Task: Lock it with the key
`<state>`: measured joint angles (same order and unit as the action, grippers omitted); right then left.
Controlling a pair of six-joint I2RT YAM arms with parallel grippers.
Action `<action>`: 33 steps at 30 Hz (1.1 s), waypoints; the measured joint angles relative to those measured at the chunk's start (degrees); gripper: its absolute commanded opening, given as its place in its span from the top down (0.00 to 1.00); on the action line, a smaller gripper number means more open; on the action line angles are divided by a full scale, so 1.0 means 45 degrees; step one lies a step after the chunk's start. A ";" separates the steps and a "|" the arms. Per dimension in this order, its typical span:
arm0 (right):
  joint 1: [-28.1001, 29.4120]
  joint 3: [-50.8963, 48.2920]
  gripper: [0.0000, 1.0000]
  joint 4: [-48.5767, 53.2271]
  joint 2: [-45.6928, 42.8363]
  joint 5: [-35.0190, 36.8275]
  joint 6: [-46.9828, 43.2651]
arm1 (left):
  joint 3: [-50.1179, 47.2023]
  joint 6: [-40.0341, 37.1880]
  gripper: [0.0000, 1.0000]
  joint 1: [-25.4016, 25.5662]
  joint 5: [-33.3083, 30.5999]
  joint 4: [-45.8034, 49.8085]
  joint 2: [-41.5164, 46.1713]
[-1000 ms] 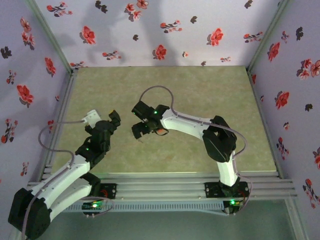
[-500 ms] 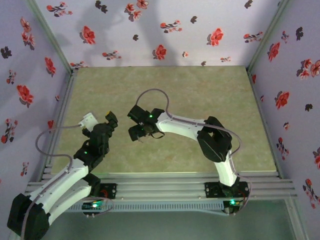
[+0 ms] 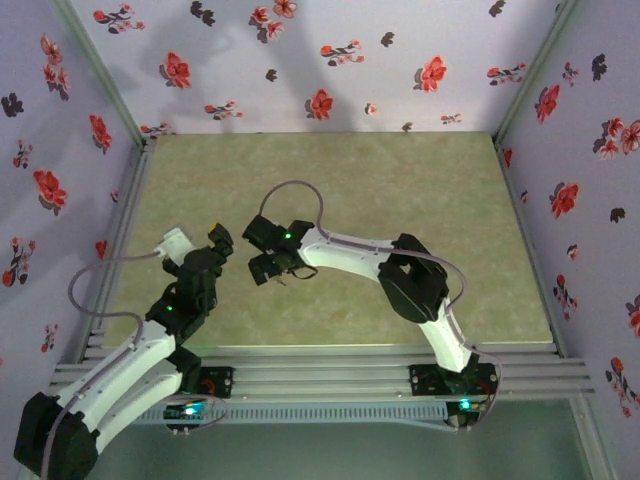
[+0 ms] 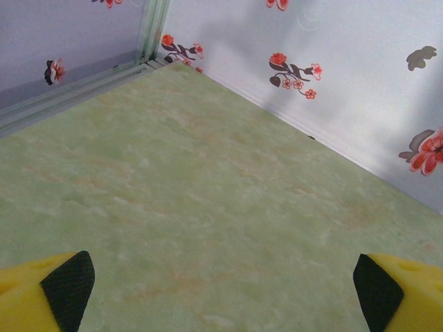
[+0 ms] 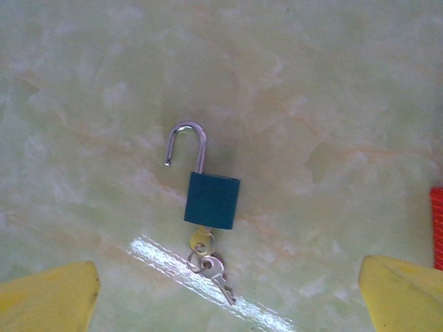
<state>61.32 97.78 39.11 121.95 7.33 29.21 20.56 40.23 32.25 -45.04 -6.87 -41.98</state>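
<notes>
Key with the black head: place cannot be told. Seen from the right wrist, lying flat on the green marbled worktop (image 5: pixel 332 83): teal padlock (image 5: pixel 212 200), steel shackle (image 5: pixel 187 142) open with its free end clear of the body. Pushed into the lock's underside, a brass-headed key (image 5: pixel 201 241), with a ring (image 5: pixel 196 261) and a second small key (image 5: pixel 220 280) trailing from it. Cut off by the frame's right edge and well apart from the padlock, a red object (image 5: pixel 437 228). Hanging above the padlock, left of the worktop's middle: right gripper (image 5: pixel 225 304), jaws spread wide, holding nothing. Just beside it, toward the worktop's left edge: left gripper (image 4: pixel 221 290), jaws likewise fully spread over bare surface, holding nothing.
</notes>
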 measured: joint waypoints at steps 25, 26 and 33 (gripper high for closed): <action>0.0126 0.1302 0.36 0.0636 0.1622 0.0097 -0.0053 | -0.0015 0.0097 0.00 0.0000 -0.0005 0.0000 0.0170; 0.0126 0.1384 0.36 0.0651 0.1690 0.0097 -0.0053 | -0.0015 0.0097 0.00 0.0000 -0.0005 0.0000 0.0170; 0.0126 0.1783 0.44 0.0821 0.2171 0.0189 -0.0136 | -0.0015 0.0233 0.00 -0.0005 -0.0058 0.0000 0.0219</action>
<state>61.89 105.80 42.81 131.72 8.19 28.60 20.49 41.28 32.23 -45.30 -6.87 -40.99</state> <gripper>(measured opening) 0.578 0.997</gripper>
